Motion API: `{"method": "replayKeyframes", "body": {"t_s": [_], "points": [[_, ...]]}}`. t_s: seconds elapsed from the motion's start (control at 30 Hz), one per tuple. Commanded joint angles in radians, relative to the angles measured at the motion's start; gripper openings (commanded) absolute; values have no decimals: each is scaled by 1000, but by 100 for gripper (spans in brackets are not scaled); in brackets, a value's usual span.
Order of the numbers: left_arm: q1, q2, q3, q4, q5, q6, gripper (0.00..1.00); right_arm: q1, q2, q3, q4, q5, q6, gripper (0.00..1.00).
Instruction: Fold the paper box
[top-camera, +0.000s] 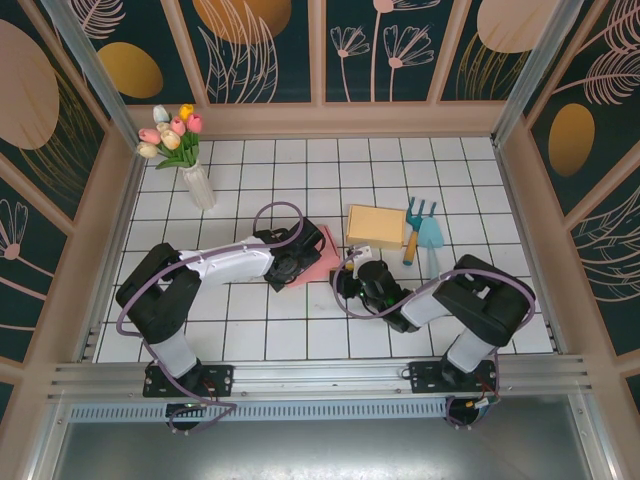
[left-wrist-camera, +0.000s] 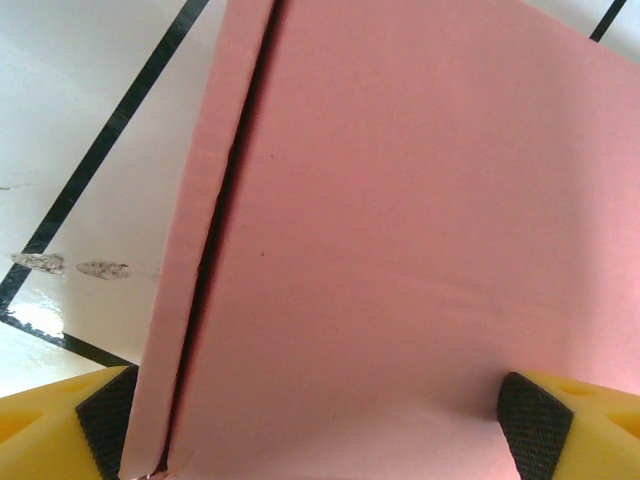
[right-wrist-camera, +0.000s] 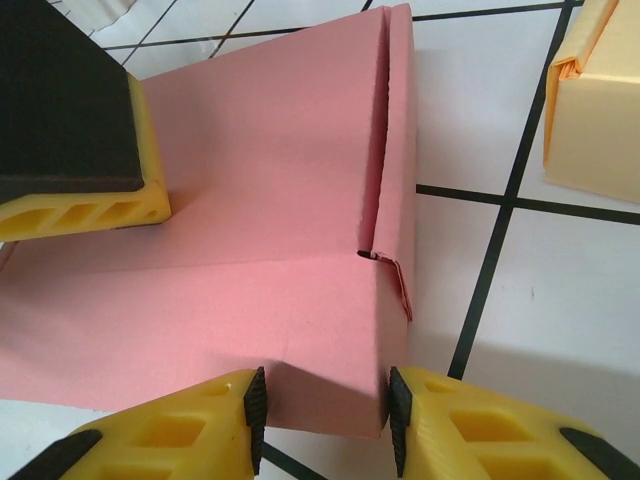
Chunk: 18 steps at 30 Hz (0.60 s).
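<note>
The pink paper box (top-camera: 318, 255) lies partly folded on the tiled table between my two grippers. In the left wrist view its broad pink panel (left-wrist-camera: 400, 220) spans the whole gap, with a flap edge along its left side. My left gripper (left-wrist-camera: 320, 440) stands wide open against it, pads at either side, and sits at the box's left edge (top-camera: 290, 265). One of the left fingers (right-wrist-camera: 70, 120) rests on top of the panel. My right gripper (right-wrist-camera: 325, 410) is part open around the box's near corner (right-wrist-camera: 320, 340), at its lower right (top-camera: 350, 280).
A yellow box (top-camera: 375, 225) sits just behind the pink one, with teal garden tools (top-camera: 422, 228) to its right. A white vase of tulips (top-camera: 190, 165) stands at the back left. Wooden walls ring the table.
</note>
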<state>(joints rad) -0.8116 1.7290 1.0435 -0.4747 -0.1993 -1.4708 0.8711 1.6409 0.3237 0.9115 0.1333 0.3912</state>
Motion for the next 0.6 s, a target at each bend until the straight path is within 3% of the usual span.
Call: {"method": "replayKeyframes", "body": {"t_s": [0.0, 0.57], "points": [[10, 66, -30, -125, -57, 13, 93, -4, 41, -31, 12, 8, -23, 40], [11, 102, -8, -119, -45, 45, 92, -62, 206, 16, 94, -34, -15, 44]]}}
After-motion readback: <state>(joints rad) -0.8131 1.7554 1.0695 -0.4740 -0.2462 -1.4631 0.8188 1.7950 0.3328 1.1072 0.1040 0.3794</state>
